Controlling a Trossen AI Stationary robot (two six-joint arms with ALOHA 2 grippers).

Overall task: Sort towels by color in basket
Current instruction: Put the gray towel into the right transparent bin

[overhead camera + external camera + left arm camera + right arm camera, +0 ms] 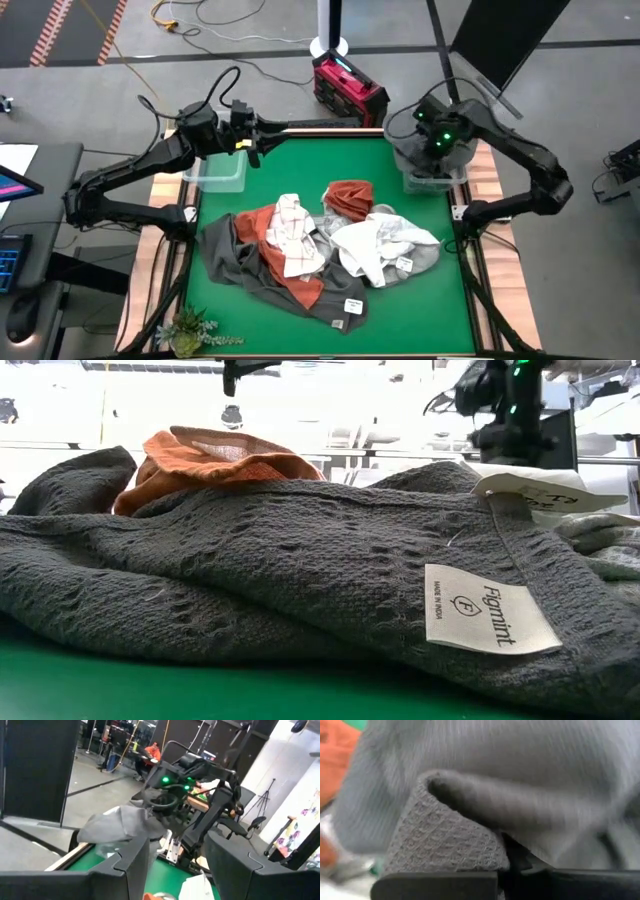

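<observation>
Towel (pixel 120 822), light grey, hangs bunched from my right gripper (pixel 437 140) at the upper right of the overhead frame, over the clear bin (pixel 435 180) at that corner of the green table (pixel 420 300). My right fingers are pressed together on the cloth; the right wrist picture is filled with its weave folded over a dark fingertip (pixel 470 882). My left gripper (pixel 252 140) waits at the upper left of the overhead frame, raised beside the other clear bin (pixel 215 175), its fingers (pixel 135 860) apart with nothing between them.

The rest of the towels lie heaped in the middle of the table: a dark grey one (pixel 235 255) at the lower left of the pile, a rust orange one (pixel 290 270) across it, a white checked one (pixel 295 235) on top, a second orange one (pixel 350 197) above the centre, and a white one (pixel 385 245) on the right. From table height, the dark grey cloth (pixel 280 570) fills the frame, orange (pixel 215 455) behind it.

I judge the step to be dropping this grey towel into the right bin. Next I would lower my right arm until the cloth is gathered over the opening, then part the fingers; much of it drapes wide, so I cannot tell that all of it would fall inside the rim. Most of the sorting is not yet done.
</observation>
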